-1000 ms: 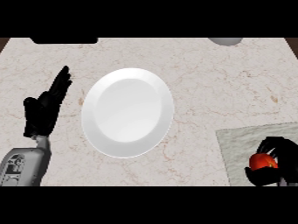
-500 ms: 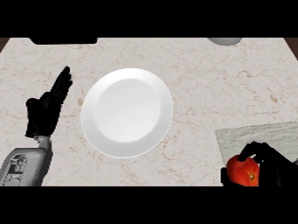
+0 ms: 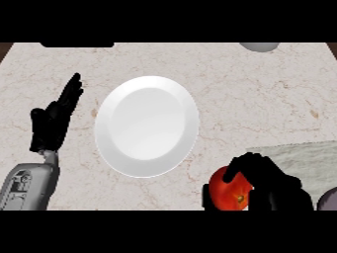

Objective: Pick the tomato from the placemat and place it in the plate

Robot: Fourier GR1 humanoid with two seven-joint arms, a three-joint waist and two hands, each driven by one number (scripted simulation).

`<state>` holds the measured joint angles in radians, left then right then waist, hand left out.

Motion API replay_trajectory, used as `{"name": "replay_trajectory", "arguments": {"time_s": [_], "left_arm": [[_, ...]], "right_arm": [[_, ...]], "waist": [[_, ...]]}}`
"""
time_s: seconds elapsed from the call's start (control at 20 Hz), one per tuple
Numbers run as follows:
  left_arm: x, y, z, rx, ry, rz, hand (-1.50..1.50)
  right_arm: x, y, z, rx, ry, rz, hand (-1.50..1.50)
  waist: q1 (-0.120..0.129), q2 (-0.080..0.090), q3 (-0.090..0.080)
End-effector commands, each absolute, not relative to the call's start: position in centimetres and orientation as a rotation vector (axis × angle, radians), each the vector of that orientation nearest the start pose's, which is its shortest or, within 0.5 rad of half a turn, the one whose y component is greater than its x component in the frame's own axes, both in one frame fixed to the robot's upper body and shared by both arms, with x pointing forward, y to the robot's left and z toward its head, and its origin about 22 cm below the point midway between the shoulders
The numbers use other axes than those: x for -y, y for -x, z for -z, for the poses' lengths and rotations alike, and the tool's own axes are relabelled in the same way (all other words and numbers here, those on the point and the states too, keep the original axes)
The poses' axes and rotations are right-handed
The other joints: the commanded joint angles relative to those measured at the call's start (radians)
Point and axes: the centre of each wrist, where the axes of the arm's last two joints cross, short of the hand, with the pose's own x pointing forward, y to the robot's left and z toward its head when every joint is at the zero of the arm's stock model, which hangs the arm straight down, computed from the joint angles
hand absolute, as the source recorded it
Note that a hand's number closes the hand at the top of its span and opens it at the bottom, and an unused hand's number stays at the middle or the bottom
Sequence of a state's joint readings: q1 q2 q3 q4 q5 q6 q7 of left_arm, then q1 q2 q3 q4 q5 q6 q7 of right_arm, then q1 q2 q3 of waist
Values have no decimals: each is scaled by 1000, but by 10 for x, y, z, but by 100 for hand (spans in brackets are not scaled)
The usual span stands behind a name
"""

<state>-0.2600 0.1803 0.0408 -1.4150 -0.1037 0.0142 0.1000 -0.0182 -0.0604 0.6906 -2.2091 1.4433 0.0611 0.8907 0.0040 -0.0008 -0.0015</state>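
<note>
Marble counter: right hand curls round the tomato, left of the placemat, near the plate; left hand rests open.

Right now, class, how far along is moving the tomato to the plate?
Done: the right hand is curled round the tomato, off the placemat. In hand: carrying it left. Left: setting it on the white plate, which holds nothing. The left hand rests open.

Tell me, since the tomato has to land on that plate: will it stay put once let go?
Probably not at once. The tomato in the right hand looks round and smooth, so it may roll. The white plate looks shallow; its low rim might barely check it. Releasing near the plate's middle seems safest.
</note>
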Motion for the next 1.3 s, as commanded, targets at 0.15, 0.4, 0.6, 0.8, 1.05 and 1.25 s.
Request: {"name": "replay_trajectory", "arguments": {"time_s": [0.15,0.4,0.6,0.8,1.05,1.25], "left_arm": [[-261,-310,-39,1561,-205,230,0],[-249,-306,-40,1562,-200,242,0],[-244,-312,-45,1568,-191,246,0],[-242,-322,-44,1563,-184,241,0],[-239,-319,-47,1581,-169,260,0],[-229,-321,-50,1593,-165,274,0]], "right_arm": [[61,-208,-161,1533,1014,-597,150],[31,-245,-132,1520,954,-616,150],[11,-286,-127,1500,933,-639,150],[-2,-301,-91,1369,1048,-798,150],[2,-321,-70,1256,968,-700,150],[8,-333,-59,1242,887,-607,-150]], "waist": [[17,7,1],[19,4,1],[30,6,1],[34,10,1],[57,14,1],[80,21,2]]}}
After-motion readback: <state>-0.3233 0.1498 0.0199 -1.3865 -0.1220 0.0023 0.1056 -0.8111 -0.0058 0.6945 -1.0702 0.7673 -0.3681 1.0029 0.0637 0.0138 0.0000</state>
